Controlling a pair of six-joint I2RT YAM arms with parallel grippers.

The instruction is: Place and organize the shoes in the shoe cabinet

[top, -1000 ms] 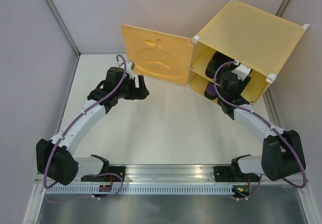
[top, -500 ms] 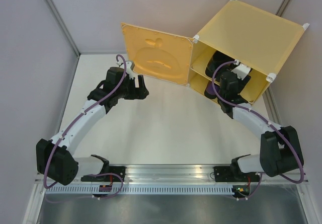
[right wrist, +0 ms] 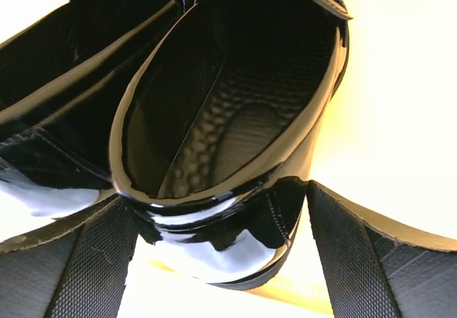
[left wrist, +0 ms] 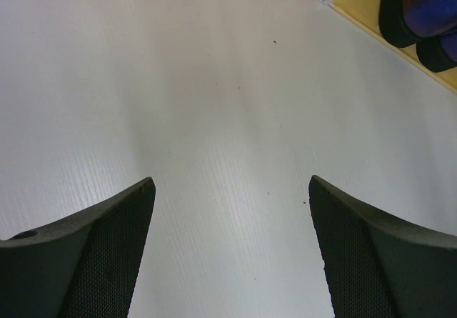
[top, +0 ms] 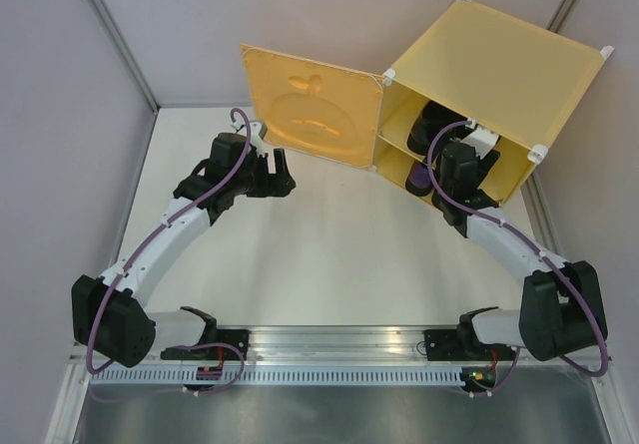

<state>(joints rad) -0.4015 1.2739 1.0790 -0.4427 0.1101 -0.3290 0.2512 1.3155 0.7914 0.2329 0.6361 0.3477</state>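
Observation:
The yellow shoe cabinet (top: pixel 499 55) stands at the back right with its apple-embossed door (top: pixel 310 115) swung open. A black pair (top: pixel 431 120) sits on its upper shelf and a dark purple pair (top: pixel 419 180) on its floor. My right gripper (top: pixel 451 147) reaches into the upper shelf. In the right wrist view its jaws (right wrist: pixel 221 211) stand wide apart on either side of the heel of one black shoe (right wrist: pixel 235 118). The other black shoe (right wrist: pixel 64 103) lies close beside it on the left. My left gripper (top: pixel 272 180) is open and empty over the table (left wrist: pixel 232 189).
The purple shoes (left wrist: pixel 428 11) show at the top right of the left wrist view, on the cabinet floor (left wrist: pixel 364 3). The open door stands just behind my left gripper. Grey walls close in the table (top: pixel 319 254) on three sides.
My right wrist has shifted slightly to the right at the cabinet opening. The left arm has not moved.

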